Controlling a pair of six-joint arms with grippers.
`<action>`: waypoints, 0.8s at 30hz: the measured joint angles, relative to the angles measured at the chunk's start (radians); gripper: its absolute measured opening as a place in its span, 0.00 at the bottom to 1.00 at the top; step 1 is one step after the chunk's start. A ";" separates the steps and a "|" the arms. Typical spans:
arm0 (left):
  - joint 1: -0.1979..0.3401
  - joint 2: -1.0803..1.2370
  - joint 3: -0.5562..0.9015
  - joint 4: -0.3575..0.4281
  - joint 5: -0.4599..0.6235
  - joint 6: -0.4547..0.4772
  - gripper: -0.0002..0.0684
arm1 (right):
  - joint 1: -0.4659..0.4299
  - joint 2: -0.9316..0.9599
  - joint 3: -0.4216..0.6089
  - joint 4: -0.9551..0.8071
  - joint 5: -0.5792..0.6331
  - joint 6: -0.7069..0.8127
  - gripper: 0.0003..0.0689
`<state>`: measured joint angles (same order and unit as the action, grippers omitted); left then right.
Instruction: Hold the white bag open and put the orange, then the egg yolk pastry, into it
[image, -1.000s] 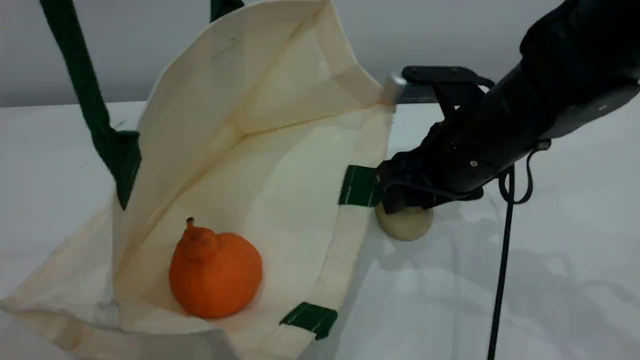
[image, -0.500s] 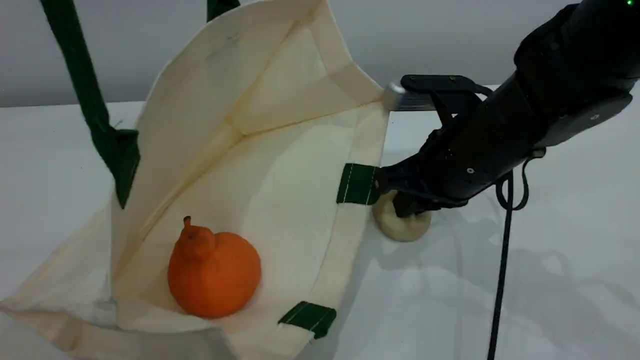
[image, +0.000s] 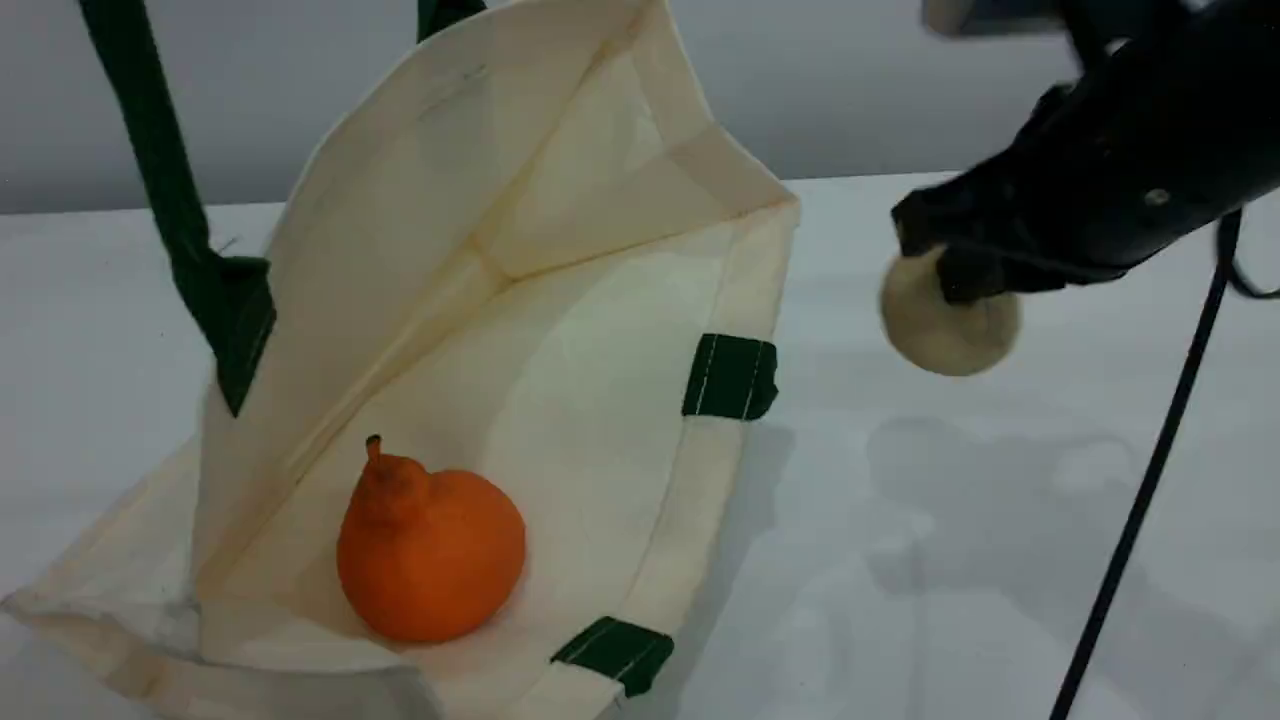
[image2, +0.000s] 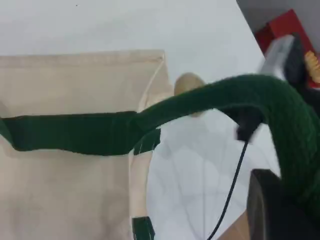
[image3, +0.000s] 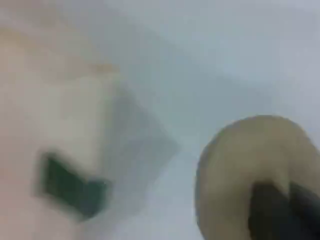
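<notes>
On my feed the large cream-white canvas tote bag (image: 600, 180) lies on its side on the white table (image: 1000, 560), its mouth gaping toward the camera. The upper wall is held up by one dark green strap handle (image: 150, 130). From the left wrist view I see that strap draped over the left gripper (image2: 272, 205), whose fingers are closed on it, so the bag stays open. Inside, on the lower wall near the front rim, sits the bright orange knobby-necked fruit (image: 430, 555), stem up; it is the only thing I can see in the bag. The small pale beige pastry ball (image: 940, 325) is outside the bag, off to the right of its rim and well apart from it. It hangs clear of the table with its shadow below, pinched from above by the closed right gripper (image: 960, 280). The right wrist view is blurred, but I make out the ball against dark fingertips (image3: 270, 210).
</notes>
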<state>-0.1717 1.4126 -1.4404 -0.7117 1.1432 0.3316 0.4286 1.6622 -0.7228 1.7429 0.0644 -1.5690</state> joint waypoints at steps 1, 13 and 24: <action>0.000 0.000 0.000 0.000 0.000 0.000 0.11 | 0.001 -0.035 0.020 -0.001 0.044 -0.001 0.02; 0.000 0.000 0.000 -0.062 0.018 0.020 0.11 | 0.104 -0.175 0.077 -0.003 0.404 -0.001 0.02; -0.001 0.000 0.000 -0.106 0.035 0.029 0.11 | 0.151 -0.061 0.011 0.001 0.386 -0.001 0.02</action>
<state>-0.1726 1.4126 -1.4404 -0.8178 1.1779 0.3606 0.5793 1.6009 -0.7122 1.7442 0.4504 -1.5699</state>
